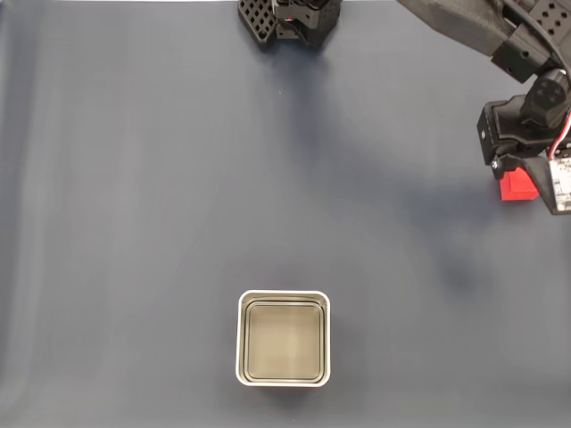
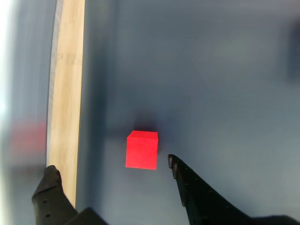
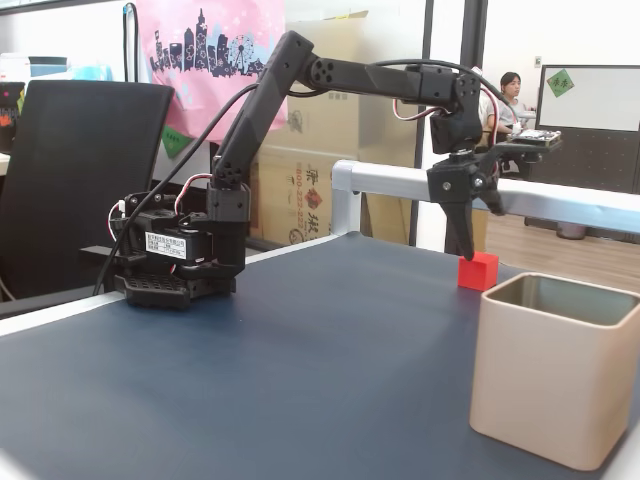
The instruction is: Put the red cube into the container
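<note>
The red cube (image 1: 515,186) rests on the dark blue mat near the right edge of a fixed view, partly covered by my gripper (image 1: 526,166) hovering above it. In the wrist view the cube (image 2: 142,149) lies just ahead of my gripper (image 2: 110,162), which is open, one black finger (image 2: 50,187) far to its left and the other finger (image 2: 192,187) close at its right. From the side, the gripper (image 3: 468,250) points down, just above the cube (image 3: 478,270). The container (image 1: 284,298) stands empty at the lower middle, far from the cube, and shows as a beige tin (image 3: 555,385).
The arm's base (image 1: 290,20) sits at the mat's far edge. A wooden table strip (image 2: 65,93) runs close beside the cube. A metal rail (image 3: 400,180), a black chair (image 3: 90,170) and a seated person (image 3: 510,95) are beyond the table.
</note>
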